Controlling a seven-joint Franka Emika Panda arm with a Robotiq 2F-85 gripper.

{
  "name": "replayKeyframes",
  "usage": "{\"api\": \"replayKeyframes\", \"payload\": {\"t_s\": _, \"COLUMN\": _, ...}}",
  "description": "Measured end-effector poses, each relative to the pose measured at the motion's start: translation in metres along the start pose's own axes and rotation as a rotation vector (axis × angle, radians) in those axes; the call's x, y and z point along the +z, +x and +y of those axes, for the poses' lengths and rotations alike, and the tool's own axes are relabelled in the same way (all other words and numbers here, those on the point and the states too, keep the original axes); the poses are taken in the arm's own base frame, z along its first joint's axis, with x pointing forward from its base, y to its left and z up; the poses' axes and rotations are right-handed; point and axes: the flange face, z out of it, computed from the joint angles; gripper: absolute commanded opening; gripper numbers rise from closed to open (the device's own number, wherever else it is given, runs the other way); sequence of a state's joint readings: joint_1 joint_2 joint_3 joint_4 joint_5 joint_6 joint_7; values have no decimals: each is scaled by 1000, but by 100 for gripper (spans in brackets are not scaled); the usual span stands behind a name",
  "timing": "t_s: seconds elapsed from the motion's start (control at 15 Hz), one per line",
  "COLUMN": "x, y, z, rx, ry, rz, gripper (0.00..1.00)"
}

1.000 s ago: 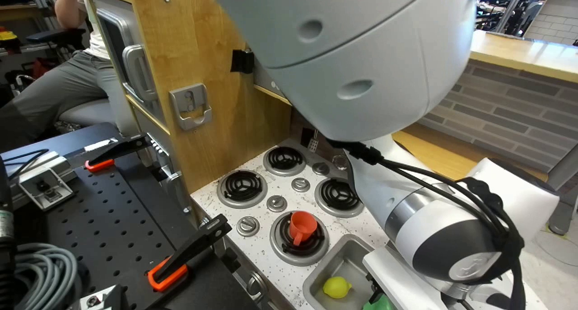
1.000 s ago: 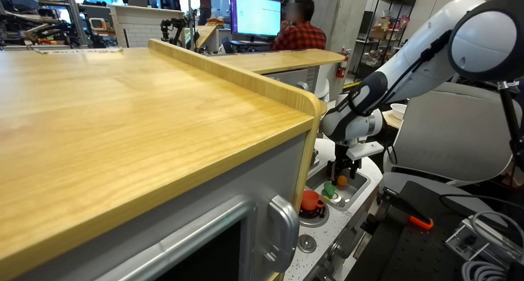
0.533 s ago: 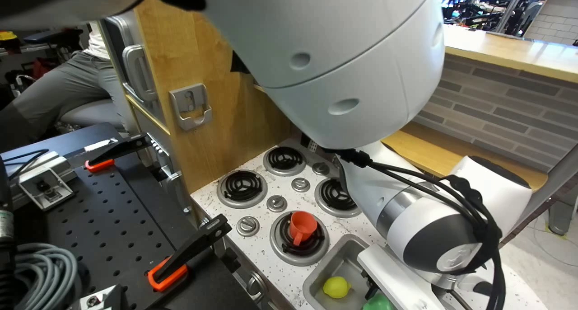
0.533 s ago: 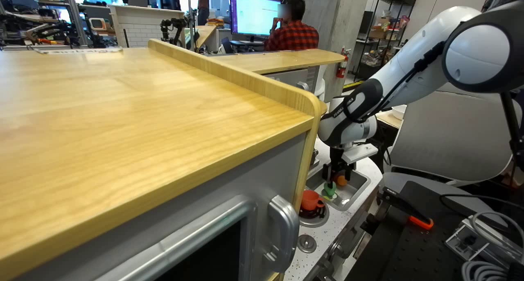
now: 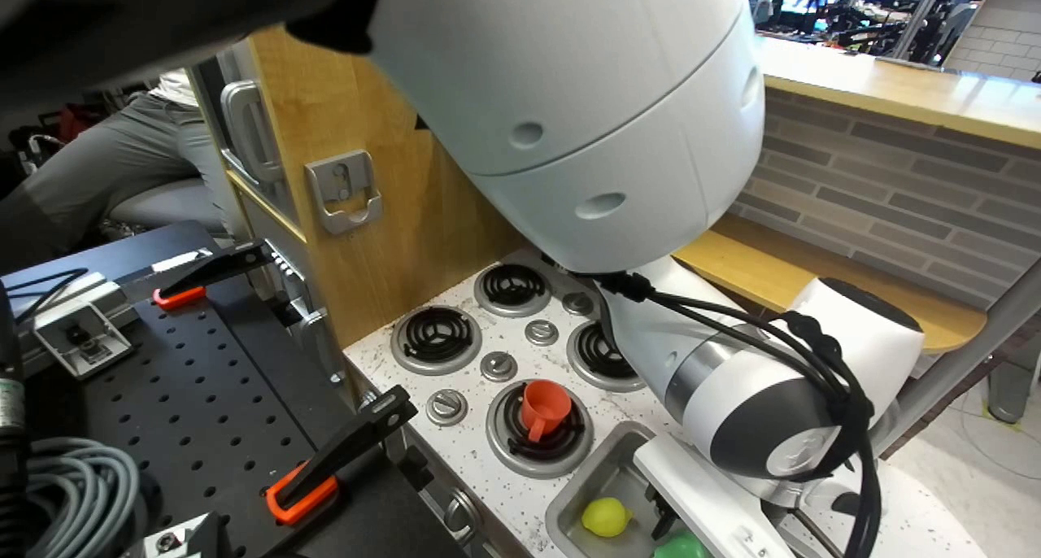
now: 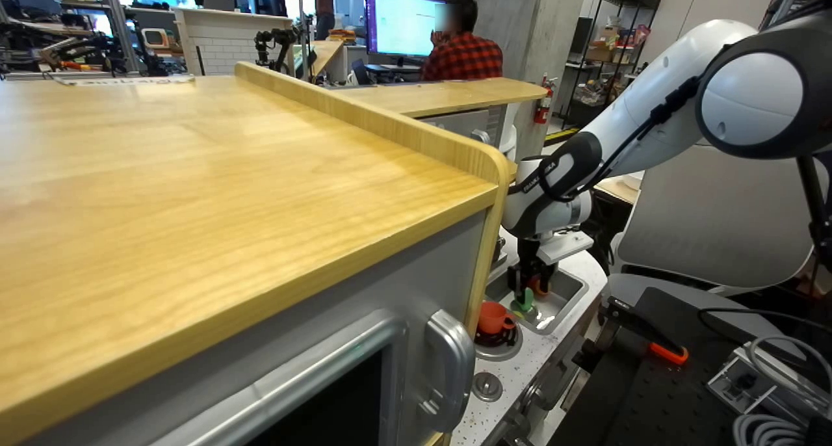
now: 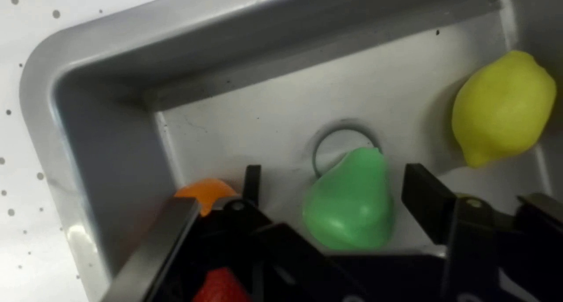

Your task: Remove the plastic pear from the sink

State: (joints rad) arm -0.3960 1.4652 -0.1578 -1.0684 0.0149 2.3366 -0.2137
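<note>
- In an exterior view, a wooden cabinet top (image 6: pixel 195 173) fills much of the left and centre; at upper middle, a person in a plaid shirt (image 6: pixel 465 56) appears just beside a lit monitor (image 6: pixel 400 26).
- In an exterior view, a perforated black board (image 5: pixel 260 428) spans the lower left, bearing clamps (image 5: pixel 350 452) with orange ends and a coiled grey cable (image 5: pixel 89 493).
- The robot arm (image 5: pixel 602 119) descends from the top of that frame toward the lower right, above a speckled white countertop (image 5: pixel 472 464).
- Four coil burners (image 5: pixel 437 338) sit at the frame's centre; an orange-red cup (image 5: pixel 545 407) rests on the lowest of them.
- The grey metal sink (image 7: pixel 42 77) takes up most of the wrist view.
- Inside it, just below centre, lies the green plastic pear (image 7: pixel 352 205), its narrow end overlapping the round drain (image 7: pixel 336 150).
- The gripper (image 7: pixel 337 189) is spread wide, its black fingers (image 7: pixel 424 200) to either side of the pear with a gap showing at each side.
- A yellow lemon (image 7: pixel 503 110) lies in the sink at upper right, apart from the pear.
- A rounded orange fruit (image 7: pixel 206 192) shows at lower left, partly hidden by the gripper.
- A red thing (image 7: pixel 222 286) peeks out at the bottom edge, too covered to identify.
</note>
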Motion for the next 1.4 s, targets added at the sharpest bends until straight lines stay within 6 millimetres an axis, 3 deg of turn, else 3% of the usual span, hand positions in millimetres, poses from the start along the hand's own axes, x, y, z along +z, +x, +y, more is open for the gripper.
{"api": "replayKeyframes", "payload": {"t_s": 0.2, "x": 0, "y": 0, "z": 0, "rx": -7, "ry": -8, "rz": -2, "gripper": 27}}
{"api": "replayKeyframes", "payload": {"t_s": 0.27, "x": 0, "y": 0, "z": 1, "rx": -8, "ry": -9, "rz": -3, "gripper": 24}}
{"api": "replayKeyframes", "payload": {"t_s": 0.8, "x": -6, "y": 1, "z": 8, "rx": -10, "ry": -35, "rz": 6, "gripper": 21}}
{"api": "replayKeyframes", "payload": {"t_s": 1.13, "x": -49, "y": 8, "z": 27, "rx": 41, "ry": -51, "rz": 73, "gripper": 21}}
{"api": "replayKeyframes", "payload": {"t_s": 1.4, "x": -74, "y": -6, "z": 42, "rx": 102, "ry": -28, "rz": 66, "gripper": 21}}
